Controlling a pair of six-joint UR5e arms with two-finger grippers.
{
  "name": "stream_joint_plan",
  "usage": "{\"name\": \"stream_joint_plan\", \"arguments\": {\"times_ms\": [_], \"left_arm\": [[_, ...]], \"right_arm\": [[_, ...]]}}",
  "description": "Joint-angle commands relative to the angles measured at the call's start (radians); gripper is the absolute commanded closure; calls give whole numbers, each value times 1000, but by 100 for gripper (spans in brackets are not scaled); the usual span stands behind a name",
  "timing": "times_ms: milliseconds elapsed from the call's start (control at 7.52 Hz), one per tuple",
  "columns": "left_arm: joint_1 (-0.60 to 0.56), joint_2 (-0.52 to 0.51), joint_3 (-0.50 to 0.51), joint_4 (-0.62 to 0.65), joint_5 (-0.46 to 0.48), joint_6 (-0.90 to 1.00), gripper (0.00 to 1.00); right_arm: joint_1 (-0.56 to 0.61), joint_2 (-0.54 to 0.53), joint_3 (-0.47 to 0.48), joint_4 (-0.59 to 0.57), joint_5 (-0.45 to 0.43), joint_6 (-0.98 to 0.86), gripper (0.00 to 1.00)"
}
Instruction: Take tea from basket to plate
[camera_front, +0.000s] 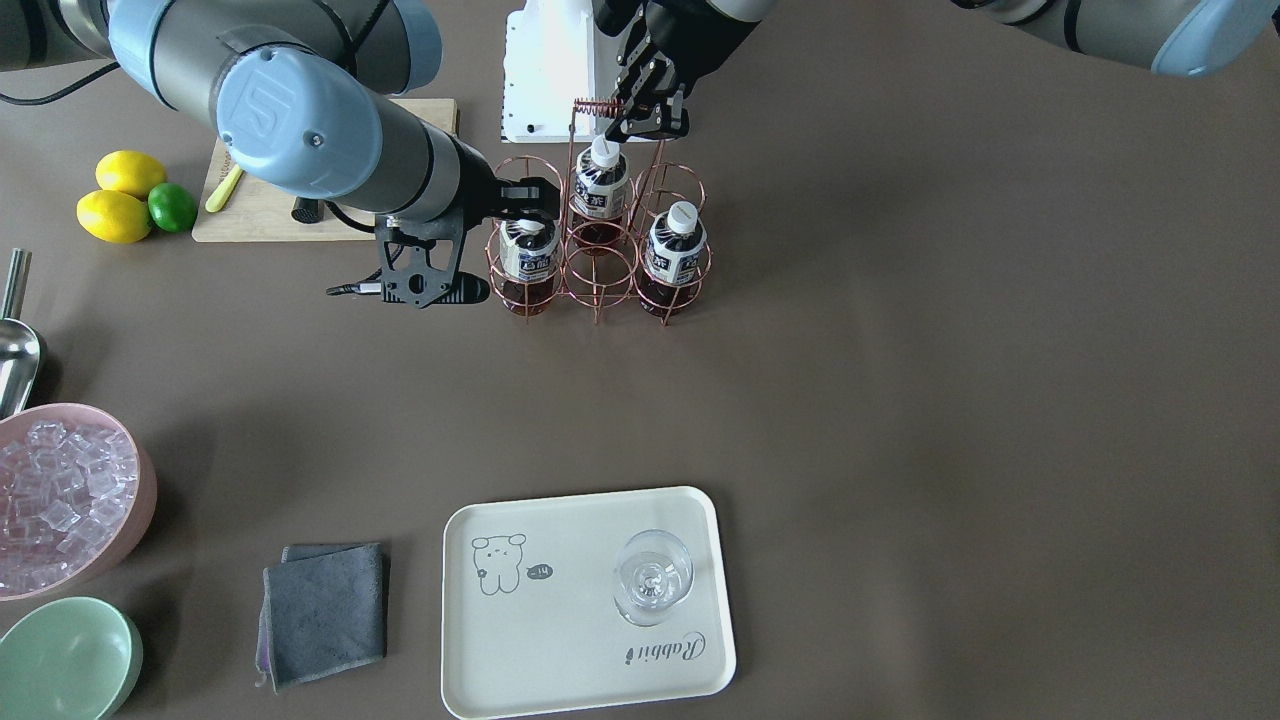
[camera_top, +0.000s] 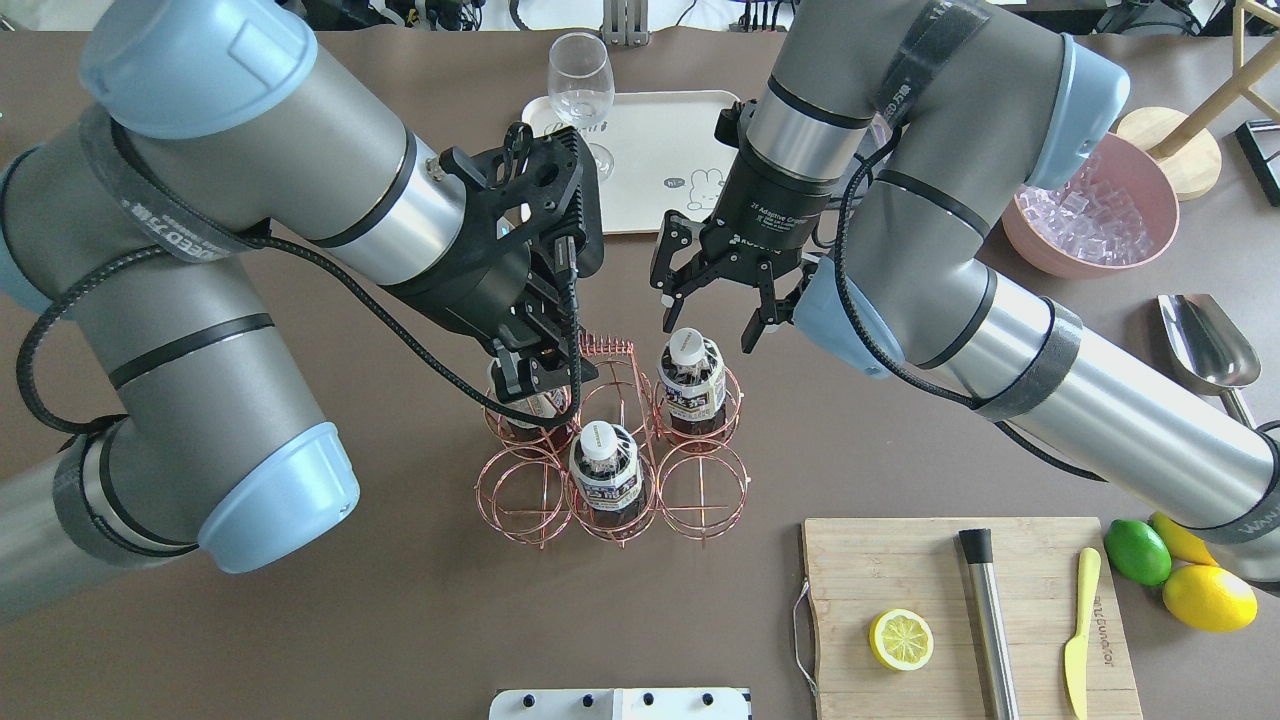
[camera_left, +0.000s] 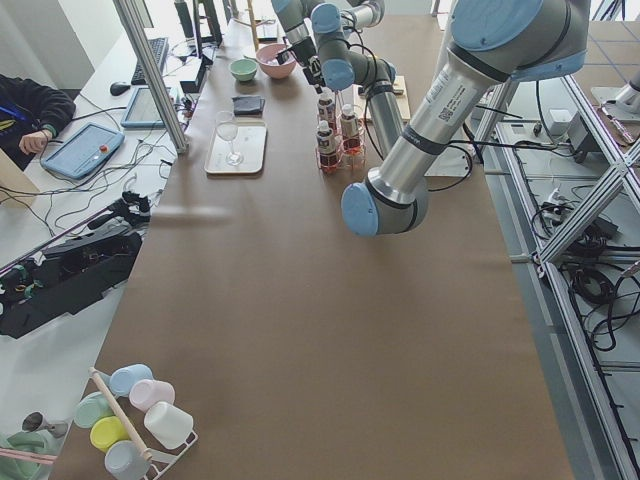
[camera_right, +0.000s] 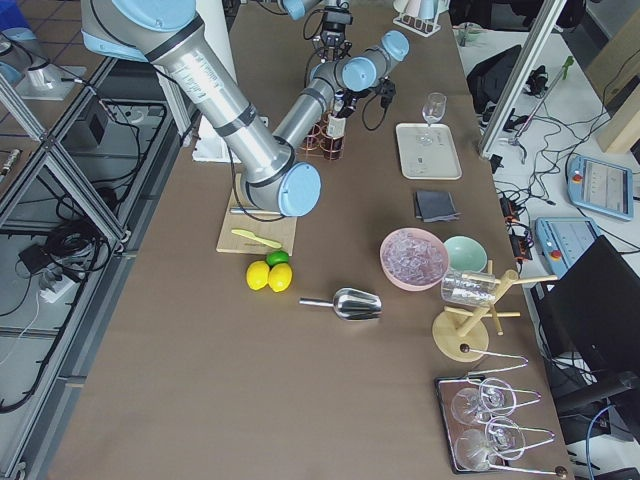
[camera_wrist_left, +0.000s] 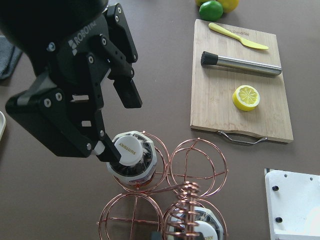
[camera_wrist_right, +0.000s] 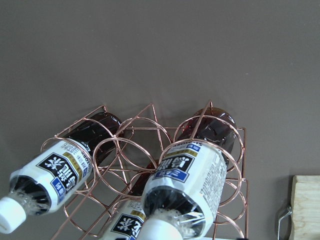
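Copper wire rings of the basket (camera_front: 600, 290) hold three bottles upright, and none stands on the plate (camera_front: 570, 640), so by my reading the task is at its very start. The right gripper (camera_top: 709, 332) hangs directly over the tea (camera_top: 690, 382) in a corner cell. Its jaws are spread wide to either side of the white cap (camera_wrist_left: 131, 147), one pad (camera_wrist_left: 101, 148) just beside it and nothing gripped. The closing, the lift clear of the ring and the carry are all left to do. The plate lies on the desk well beyond those jaws, on the side away from the robot, and bears only a stemmed glass (camera_front: 652, 578) with bare room beside it. The left gripper (camera_front: 650, 126) sits against the end of the coiled handle (camera_front: 598, 103), near the second bottle (camera_top: 605, 468) and the third bottle (camera_front: 675, 250). Whether its jaws are clamped on the wire I cannot tell. As for writing, the cap under the right jaws reads "SUNTORY". The right gripper's body carries "ROBOTIQ" and "2F Adaptive Gripper". The plate shows a cursive "Rabbit" near its bear drawing. The dark blue characters on the bottle labels are too small to read with confidence.
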Motion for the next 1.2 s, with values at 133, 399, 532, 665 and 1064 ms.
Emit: {"name": "stream_joint_plan", "arguments": {"times_ms": [133,399,532,665,1064], "left_arm": [[3,-2,-4,-2,-1,1,100],[4,-1,-1,-8,-1,1,100],[6,-1,-1,-8,-1,1,100],[6,-1,-1,-8,-1,1,100],[6,-2,-2,-8,-1,1,100]], "right_arm": [[-22,23,-26,-1,-4,0,30],[-27,28,-33,-1,-1,0,42],[-27,28,-33,-1,-1,0,50],[-28,27,-34,-1,-1,0,62],[-27,25,-40,-1,2,-2,100]]}}
